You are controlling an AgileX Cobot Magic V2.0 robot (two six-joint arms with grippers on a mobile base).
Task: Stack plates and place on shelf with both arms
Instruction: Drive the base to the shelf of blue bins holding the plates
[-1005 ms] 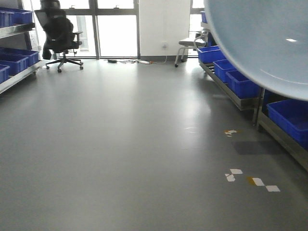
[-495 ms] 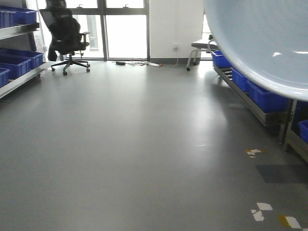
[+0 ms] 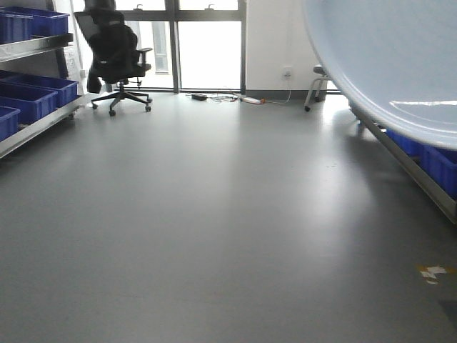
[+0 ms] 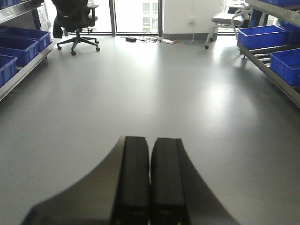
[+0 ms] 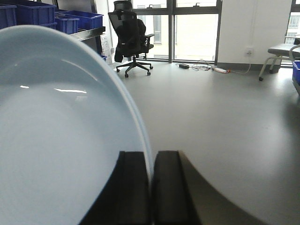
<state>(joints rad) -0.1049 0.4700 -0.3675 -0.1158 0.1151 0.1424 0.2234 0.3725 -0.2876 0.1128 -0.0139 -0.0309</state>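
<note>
At 9 o'clock in right-wrist view: plate (image 5: 61, 140) held on edge, rim pinched by right gripper (image 5: 151, 187) | left gripper (image 4: 150, 183) clenched, nothing held | step judged: carry to shelf; levelling and two-arm support called for next | grey glossy floor (image 3: 214, 214), binned racks (image 4: 269, 75) at 9 and 3 o'clock, chair (image 3: 114, 50) at 11.

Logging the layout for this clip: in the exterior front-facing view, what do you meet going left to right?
Left to right: blue bins → black office chair → bright window → wall socket → pale blue plate.
</note>
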